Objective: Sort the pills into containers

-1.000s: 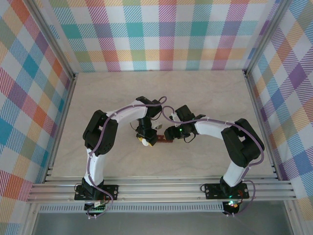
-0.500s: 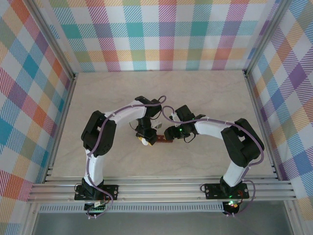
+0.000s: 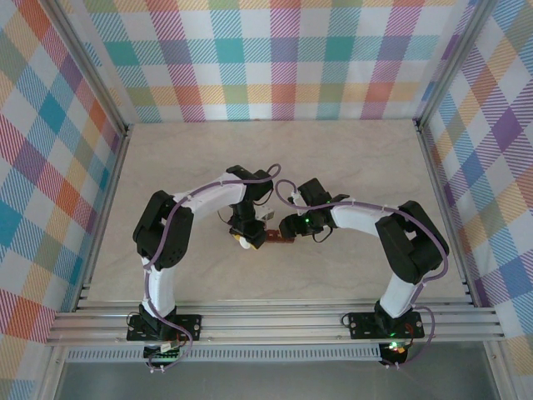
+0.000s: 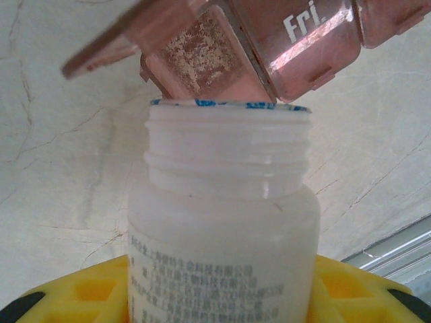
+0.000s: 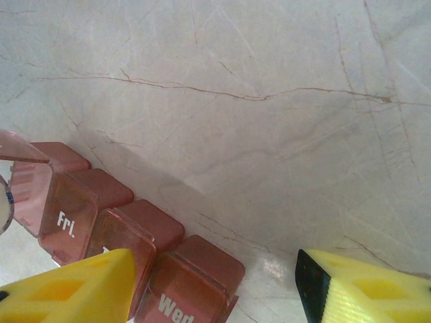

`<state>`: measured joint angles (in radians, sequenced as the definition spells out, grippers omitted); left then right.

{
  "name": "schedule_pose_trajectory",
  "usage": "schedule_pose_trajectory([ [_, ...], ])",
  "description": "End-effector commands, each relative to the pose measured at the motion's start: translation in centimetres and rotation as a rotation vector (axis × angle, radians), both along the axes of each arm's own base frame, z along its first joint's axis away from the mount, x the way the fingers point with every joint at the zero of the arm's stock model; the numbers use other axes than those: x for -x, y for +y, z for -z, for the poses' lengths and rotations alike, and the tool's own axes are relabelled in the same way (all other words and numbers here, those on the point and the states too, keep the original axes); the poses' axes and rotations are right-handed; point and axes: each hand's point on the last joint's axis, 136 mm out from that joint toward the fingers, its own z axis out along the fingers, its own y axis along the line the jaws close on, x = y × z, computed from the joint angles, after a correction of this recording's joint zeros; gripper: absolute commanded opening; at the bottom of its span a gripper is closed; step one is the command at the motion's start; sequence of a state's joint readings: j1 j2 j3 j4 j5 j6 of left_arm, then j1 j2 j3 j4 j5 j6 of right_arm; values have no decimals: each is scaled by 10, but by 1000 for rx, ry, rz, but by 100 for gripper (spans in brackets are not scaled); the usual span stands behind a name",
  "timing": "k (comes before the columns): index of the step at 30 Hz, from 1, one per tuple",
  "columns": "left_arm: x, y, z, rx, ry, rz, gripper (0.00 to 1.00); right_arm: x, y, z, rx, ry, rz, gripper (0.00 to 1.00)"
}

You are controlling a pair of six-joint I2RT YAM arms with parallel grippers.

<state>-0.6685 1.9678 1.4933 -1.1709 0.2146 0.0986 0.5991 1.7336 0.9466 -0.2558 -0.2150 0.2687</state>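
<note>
My left gripper (image 3: 247,237) is shut on a small white open bottle (image 4: 222,222), gripped between its yellow fingers (image 4: 74,299). The bottle's mouth tips towards the containers (image 4: 269,47), a red-brown strip of square compartments. The end compartment (image 4: 199,64) stands open with its lid (image 4: 128,33) raised, and pale specks show inside it. No pills can be seen; the bottle's inside is hidden. My right gripper (image 5: 215,289) is open over the strip's other end (image 5: 195,282), marked "Wed", its left finger (image 5: 67,289) against the strip. In the top view the containers (image 3: 280,241) lie between both grippers.
The pale marble-patterned tabletop (image 3: 350,158) stretches behind and to both sides of the arms. Checked walls (image 3: 275,58) close it in on three sides, and an aluminium rail (image 3: 275,321) runs along the near edge.
The left arm's elbow has swung slightly to the left. The bottle stays at the strip's open end, and the right arm has not moved.
</note>
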Motion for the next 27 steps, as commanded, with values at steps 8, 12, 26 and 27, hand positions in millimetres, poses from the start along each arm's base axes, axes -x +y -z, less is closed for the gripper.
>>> schedule_pose_trajectory([
  [8,1,-1,-6,-15,5,42,0,5,5,9,6,38,-23,66],
  [12,2,0,-4,-30,17,46,0,5,5,9,5,38,-23,66],
  [26,4,3,1,-60,51,45,0,5,5,6,-2,34,-23,66],
  [27,4,3,0,-61,50,46,0,5,5,6,-1,36,-23,66],
])
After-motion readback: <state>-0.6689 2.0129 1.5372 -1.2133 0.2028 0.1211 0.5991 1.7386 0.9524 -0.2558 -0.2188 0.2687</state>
